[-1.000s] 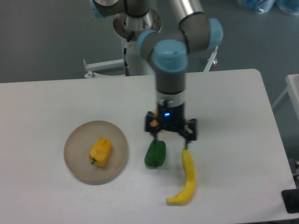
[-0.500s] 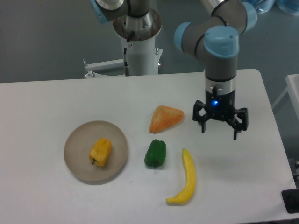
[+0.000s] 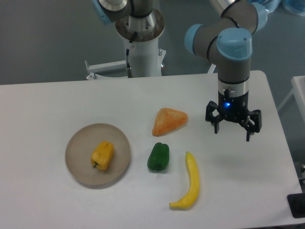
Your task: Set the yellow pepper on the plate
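The yellow pepper (image 3: 103, 154) lies on the round beige plate (image 3: 78, 143) at the left of the table, its dark stem pointing toward the front. My gripper (image 3: 233, 130) hovers over the right side of the table, far from the plate, open with nothing between its fingers.
An orange wedge (image 3: 168, 121) lies mid-table. In front of it sit a green pepper (image 3: 158, 156) and a curved banana (image 3: 188, 187). The table's right edge is close to the gripper, and the arm's base column (image 3: 141, 38) stands behind the back edge.
The gripper has swung from above the green pepper and banana to the right side of the table, uncovering the orange wedge. The yellow pepper stays put on the plate.
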Available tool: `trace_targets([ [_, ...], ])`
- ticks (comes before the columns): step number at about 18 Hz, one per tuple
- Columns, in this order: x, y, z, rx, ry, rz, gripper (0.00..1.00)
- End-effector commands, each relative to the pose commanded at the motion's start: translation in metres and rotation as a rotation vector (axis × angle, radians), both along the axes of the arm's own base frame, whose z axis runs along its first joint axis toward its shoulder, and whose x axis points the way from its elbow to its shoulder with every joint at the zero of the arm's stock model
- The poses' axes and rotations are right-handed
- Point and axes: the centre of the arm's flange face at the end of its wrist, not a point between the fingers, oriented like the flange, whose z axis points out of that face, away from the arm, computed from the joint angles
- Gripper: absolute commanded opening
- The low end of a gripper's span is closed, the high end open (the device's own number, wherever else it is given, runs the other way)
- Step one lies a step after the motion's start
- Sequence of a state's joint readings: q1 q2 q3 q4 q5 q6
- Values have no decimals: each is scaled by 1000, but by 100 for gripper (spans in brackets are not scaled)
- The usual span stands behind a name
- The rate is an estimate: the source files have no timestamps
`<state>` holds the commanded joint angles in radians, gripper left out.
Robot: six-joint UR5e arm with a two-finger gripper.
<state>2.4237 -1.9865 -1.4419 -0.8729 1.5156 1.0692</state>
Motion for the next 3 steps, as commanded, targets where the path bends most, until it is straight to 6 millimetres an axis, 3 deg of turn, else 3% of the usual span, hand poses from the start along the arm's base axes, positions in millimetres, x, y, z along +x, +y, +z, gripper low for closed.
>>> trace_targets([
  [3,-1,1,1,3,4,-1,100],
])
